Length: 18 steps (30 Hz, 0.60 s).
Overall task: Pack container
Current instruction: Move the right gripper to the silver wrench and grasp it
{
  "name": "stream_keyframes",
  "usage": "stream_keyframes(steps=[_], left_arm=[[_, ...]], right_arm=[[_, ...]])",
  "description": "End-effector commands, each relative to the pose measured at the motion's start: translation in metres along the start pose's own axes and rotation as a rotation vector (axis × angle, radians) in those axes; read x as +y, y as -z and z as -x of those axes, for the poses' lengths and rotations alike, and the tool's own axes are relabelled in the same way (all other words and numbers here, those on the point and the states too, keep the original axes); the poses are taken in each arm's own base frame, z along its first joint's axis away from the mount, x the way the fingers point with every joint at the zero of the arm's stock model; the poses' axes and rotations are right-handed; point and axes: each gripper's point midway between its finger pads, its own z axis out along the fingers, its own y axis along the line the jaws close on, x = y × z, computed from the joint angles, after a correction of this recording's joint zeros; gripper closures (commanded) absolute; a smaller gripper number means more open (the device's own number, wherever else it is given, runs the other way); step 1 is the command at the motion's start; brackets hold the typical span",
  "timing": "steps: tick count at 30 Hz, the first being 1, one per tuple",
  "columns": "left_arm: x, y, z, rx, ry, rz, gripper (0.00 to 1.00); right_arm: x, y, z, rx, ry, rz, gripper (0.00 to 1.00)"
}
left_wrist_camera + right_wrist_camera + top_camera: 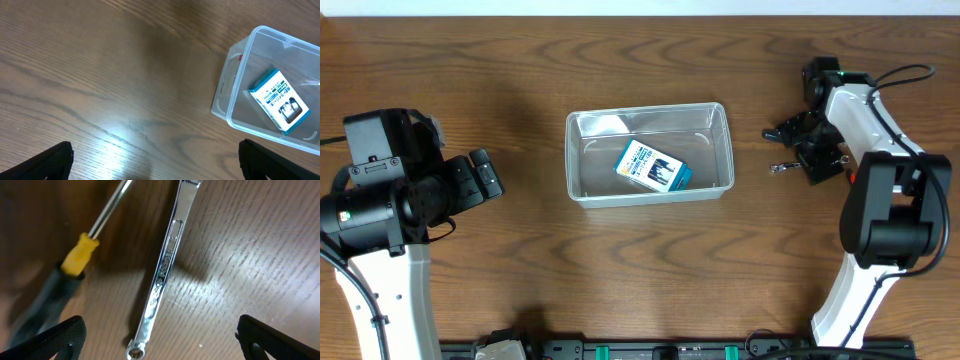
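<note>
The clear plastic container [650, 153] stands at mid-table with a blue and white box [652, 168] lying in it; both also show in the left wrist view, the container [235, 75] and the box [279, 100]. My left gripper [485, 180] is open and empty over bare wood left of the container, its fingers apart in its wrist view [155, 162]. My right gripper [810, 150] is open right of the container, low over a silver wrench [164, 270], its fingers [160, 340] either side of the wrench's ring end. A screwdriver with a black and yellow handle [65, 275] lies beside the wrench.
The wrench's end pokes out from under the right gripper in the overhead view [782, 167]. The wooden table [640, 270] stretches around the container. A black rail runs along the front edge [670, 350].
</note>
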Motion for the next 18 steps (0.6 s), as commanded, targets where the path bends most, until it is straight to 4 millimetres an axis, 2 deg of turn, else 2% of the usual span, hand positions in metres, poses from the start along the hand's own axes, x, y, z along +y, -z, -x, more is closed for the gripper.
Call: stream_keyframes(steps=[1,9,14,18], left_arm=[[-0.002,0.002,0.0,0.0,0.003,-0.005,0.02],[-0.002,0.002,0.0,0.0,0.003,-0.005,0.02],[-0.002,0.002,0.0,0.0,0.003,-0.005,0.02],[-0.002,0.002,0.0,0.0,0.003,-0.005,0.02]], right_arm=[[-0.005,-0.016,0.003,-0.002,-0.025,-0.047,0.01],[-0.003,-0.025,0.005,-0.008,-0.024,-0.051,0.03],[-0.003,-0.026,0.006,-0.013,-0.022,-0.049,0.31],[-0.003,-0.027,0.005,-0.013,-0.022,-0.048,0.43]])
